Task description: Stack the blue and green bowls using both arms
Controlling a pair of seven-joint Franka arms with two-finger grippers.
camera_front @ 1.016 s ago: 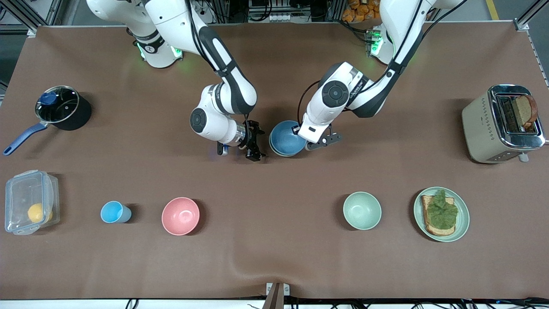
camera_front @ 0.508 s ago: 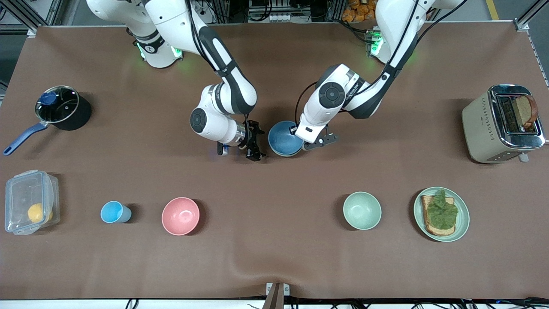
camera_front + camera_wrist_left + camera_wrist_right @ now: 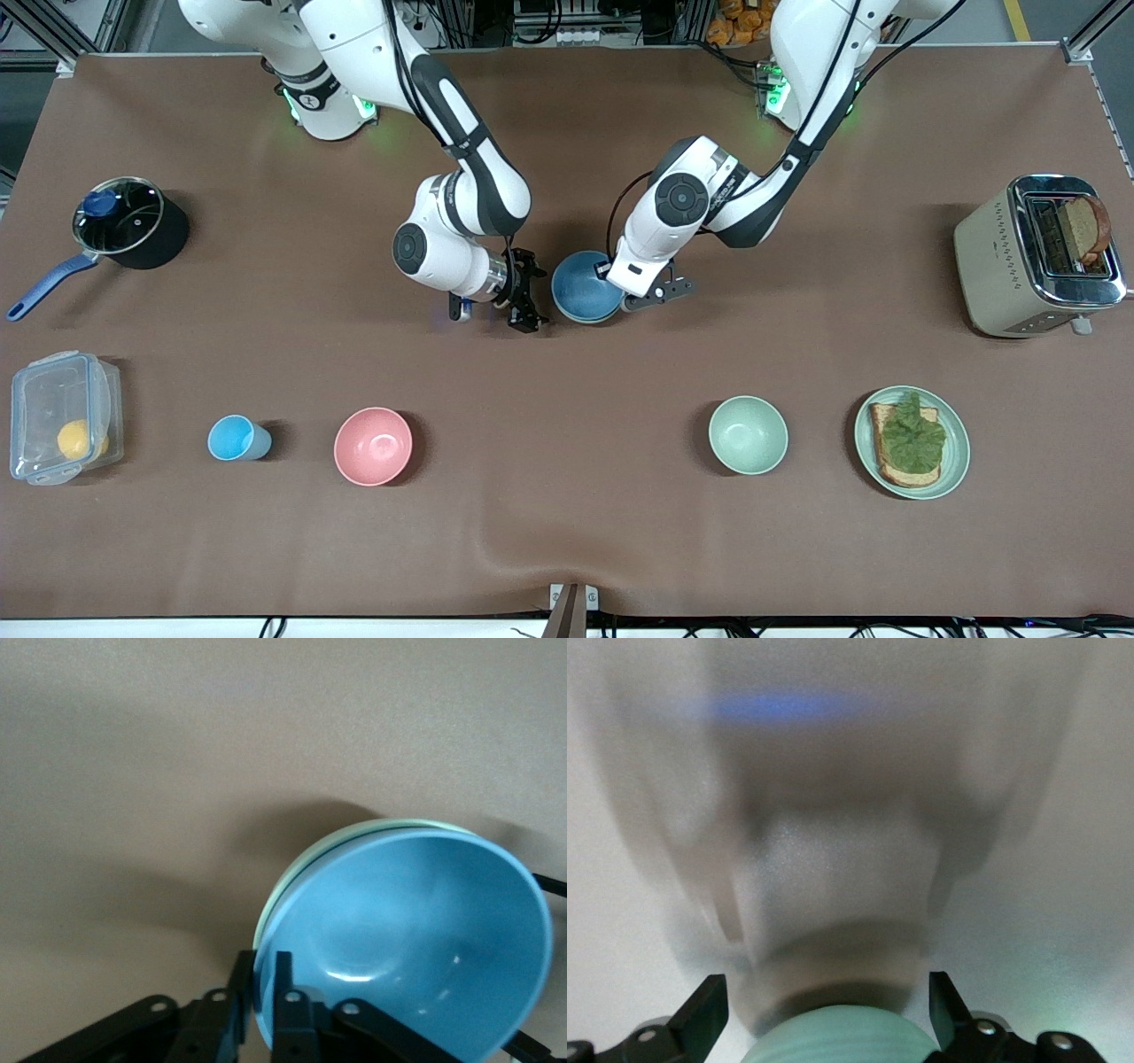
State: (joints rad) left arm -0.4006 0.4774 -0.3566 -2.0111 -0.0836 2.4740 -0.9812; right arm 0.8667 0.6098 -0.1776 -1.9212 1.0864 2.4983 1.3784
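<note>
The blue bowl [image 3: 583, 285] sits nested in the pale green bowl [image 3: 372, 826] at the table's middle; only the green bowl's rim shows under it. My left gripper [image 3: 611, 282] is shut on the blue bowl's rim [image 3: 261, 961], one finger inside and one outside. My right gripper [image 3: 524, 303] is open beside the stack, toward the right arm's end. In the right wrist view its fingers [image 3: 826, 981] stand wide apart with the green bowl's side [image 3: 842, 1036] between them.
A mint-green bowl [image 3: 748, 434], a green plate with toast [image 3: 912, 442], a pink bowl [image 3: 373, 446], a light-blue cup [image 3: 234, 438] and a clear box [image 3: 62, 416] lie nearer the front camera. A pot [image 3: 124, 221] and a toaster [image 3: 1036, 255] stand at the ends.
My left gripper has shifted the blue bowl a little toward the right gripper. The right arm has not visibly moved.
</note>
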